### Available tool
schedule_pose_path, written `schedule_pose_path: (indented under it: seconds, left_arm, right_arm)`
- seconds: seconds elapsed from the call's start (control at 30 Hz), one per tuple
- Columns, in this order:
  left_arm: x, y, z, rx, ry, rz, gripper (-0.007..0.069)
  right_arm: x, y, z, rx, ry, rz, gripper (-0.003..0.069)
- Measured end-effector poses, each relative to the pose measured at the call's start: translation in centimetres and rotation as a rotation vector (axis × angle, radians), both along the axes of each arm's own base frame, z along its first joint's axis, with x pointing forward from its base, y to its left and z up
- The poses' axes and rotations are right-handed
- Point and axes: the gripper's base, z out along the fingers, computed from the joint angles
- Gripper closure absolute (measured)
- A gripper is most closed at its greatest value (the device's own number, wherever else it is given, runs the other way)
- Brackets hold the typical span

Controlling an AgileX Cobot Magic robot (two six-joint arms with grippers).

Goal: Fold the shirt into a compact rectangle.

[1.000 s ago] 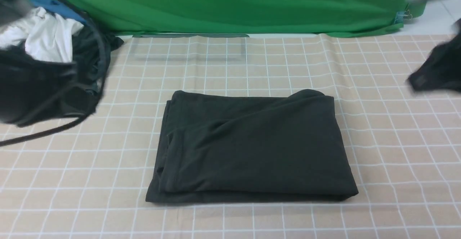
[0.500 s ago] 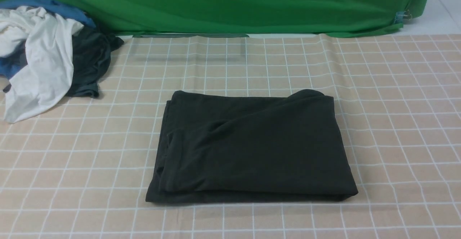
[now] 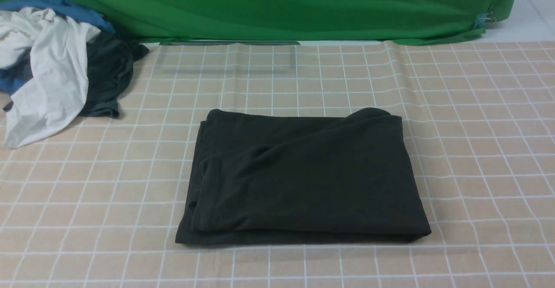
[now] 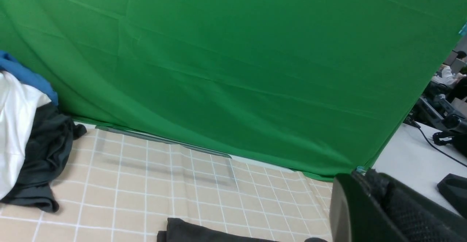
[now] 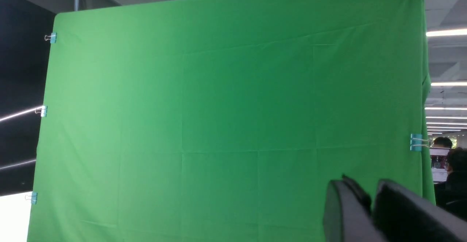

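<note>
The black shirt (image 3: 303, 179) lies folded into a flat rectangle in the middle of the checked tablecloth (image 3: 477, 149), its layered edges showing on the left side. Only its far edge (image 4: 189, 233) shows in the left wrist view. Neither arm appears in the front view. My left gripper (image 4: 365, 176) is raised above the table, fingers pressed together with nothing between them. My right gripper (image 5: 372, 189) points up at the green backdrop, its fingers parted by a narrow gap, holding nothing.
A heap of clothes sits at the far left: a white garment (image 3: 52, 67), a dark grey garment (image 3: 108, 71) and blue cloth (image 3: 65, 8). A green backdrop (image 3: 277, 6) closes off the table's far side.
Both arms, blurred at the left and right edges of the front view one second ago, have left that view. The folded shirt has not moved.
</note>
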Motion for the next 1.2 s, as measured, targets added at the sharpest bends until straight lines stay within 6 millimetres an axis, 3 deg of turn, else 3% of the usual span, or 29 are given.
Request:
schedule_pose_path:
  seconds: [0.43, 0.57, 0.8, 0.9, 1.07, 1.17, 1.2]
  left_arm:
    - [0.0, 0.0, 0.0, 0.013, -0.006, 0.004, 0.0611]
    - [0.1, 0.5, -0.1, 0.192, -0.020, 0.045, 0.0611]
    - [0.2, 1.1, -0.3, 0.343, -0.026, 0.097, 0.0611]
    - [0.4, 1.3, -0.9, 0.381, -0.025, 0.119, 0.0611]
    - [-0.7, 1.4, -2.6, 0.290, -0.076, 0.147, 0.0611]
    - [-1.4, 1.5, -5.1, 0.220, -0.095, 0.156, 0.0610]
    - [-1.9, 1.5, -7.1, 0.201, -0.094, 0.158, 0.0610]
  right_arm:
    - [0.0, 0.0, 0.0, 0.000, 0.000, 0.000, 0.0462]
    - [0.0, 0.0, 0.0, -0.001, 0.000, -0.001, 0.0459]
    - [0.0, 0.0, 0.0, -0.001, 0.000, -0.001, 0.0444]
    - [0.0, 0.0, 0.0, 0.000, -0.001, 0.000, 0.0441]
    - [0.0, 0.0, 0.0, 0.000, -0.002, 0.000, 0.0428]
    - [0.0, 0.0, 0.0, 0.001, -0.003, -0.001, 0.0424]
    - [0.0, 0.0, 0.0, 0.001, -0.003, -0.001, 0.0424]
